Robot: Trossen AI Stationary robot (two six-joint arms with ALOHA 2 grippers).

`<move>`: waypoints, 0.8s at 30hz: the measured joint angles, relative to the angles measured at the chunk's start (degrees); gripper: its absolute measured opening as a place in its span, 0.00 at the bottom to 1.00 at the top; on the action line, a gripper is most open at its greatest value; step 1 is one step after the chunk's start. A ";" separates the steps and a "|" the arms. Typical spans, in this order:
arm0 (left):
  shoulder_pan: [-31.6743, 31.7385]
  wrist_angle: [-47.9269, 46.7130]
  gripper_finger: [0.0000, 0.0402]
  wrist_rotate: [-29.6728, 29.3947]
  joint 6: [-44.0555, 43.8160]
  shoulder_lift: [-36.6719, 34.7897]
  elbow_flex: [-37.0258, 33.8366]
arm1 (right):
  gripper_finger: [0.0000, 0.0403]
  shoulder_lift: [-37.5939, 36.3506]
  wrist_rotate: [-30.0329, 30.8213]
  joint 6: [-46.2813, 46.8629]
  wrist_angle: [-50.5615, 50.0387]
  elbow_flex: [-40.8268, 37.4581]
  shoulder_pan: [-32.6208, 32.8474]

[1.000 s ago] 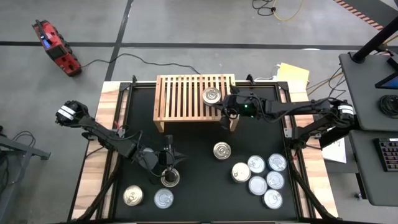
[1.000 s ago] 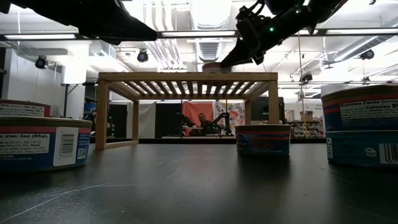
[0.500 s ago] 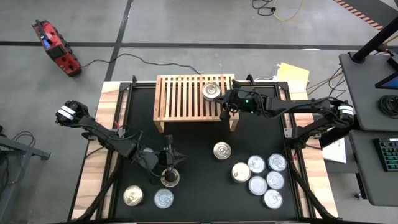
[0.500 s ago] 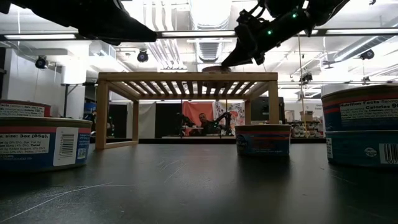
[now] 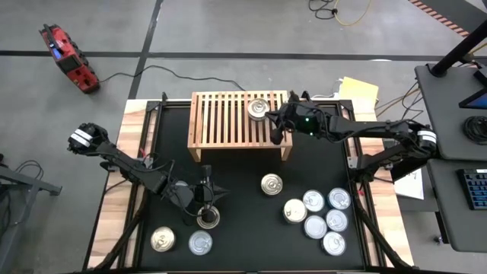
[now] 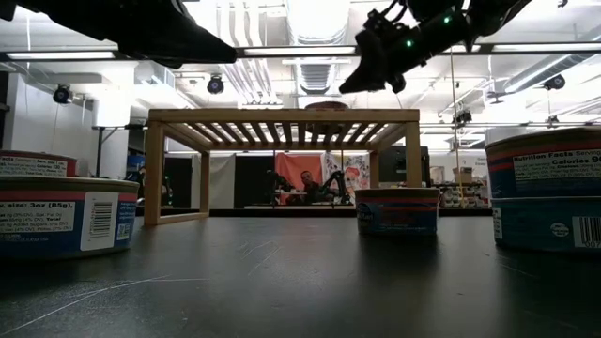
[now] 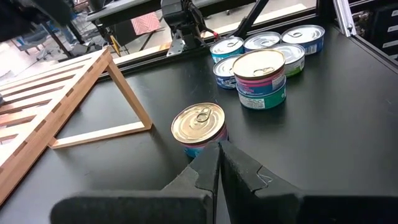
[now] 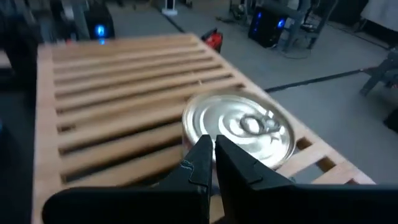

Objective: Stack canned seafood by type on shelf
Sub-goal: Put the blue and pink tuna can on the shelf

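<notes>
Black tabletop [image 5: 243,164] fills the high view, with a grey floor around it and a red device [image 5: 68,57] on that floor toward ten o'clock. At twelve o'clock on the tabletop stands the light-wood shelf [image 5: 221,118], and one silver-lidded tin [image 5: 259,109] sits on its slats near the three-o'clock end. The right gripper [image 5: 275,131] hovers just beside that tin, its fingers [image 8: 205,163] pressed together and holding nothing — whether they touch the tin's side is hard to say from the blurred wrist view.

The left gripper [image 5: 204,204] sits low at about seven o'clock, fingers [image 7: 214,171] shut and empty, directly above a gold-lidded can [image 5: 208,218]. Two more cans [image 5: 176,241] lie beside it toward the tabletop's near edge. A single gold-lidded can [image 5: 271,184] stands alone near the centre. At five o'clock a cluster of cans [image 5: 318,217] is packed together — mostly silver lids, with one gold-lidded can [image 7: 259,79] stacked on another can at the cluster's nine-o'clock side.

Beyond the tabletop, the low view shows a seated person [image 6: 305,183] far back in the room.
</notes>
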 joint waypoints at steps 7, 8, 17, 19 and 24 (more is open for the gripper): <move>0.00 0.04 0.00 -0.14 0.12 0.02 0.00 | 0.03 0.86 -0.82 1.00 3.54 1.08 -0.02; 0.00 0.11 0.00 -0.21 0.11 0.02 0.00 | 0.03 1.32 -0.87 1.18 3.45 1.57 -0.02; 0.00 1.01 0.00 -0.31 0.17 0.02 0.00 | 0.03 8.16 -0.97 -0.89 2.67 8.24 -0.02; 0.00 1.16 0.00 -0.31 0.16 0.02 0.00 | 0.03 10.02 -0.97 -1.21 2.20 9.63 -0.27; 0.00 1.19 0.00 -0.31 0.17 0.02 0.00 | 0.03 14.37 -0.38 -0.92 -0.59 12.55 -1.39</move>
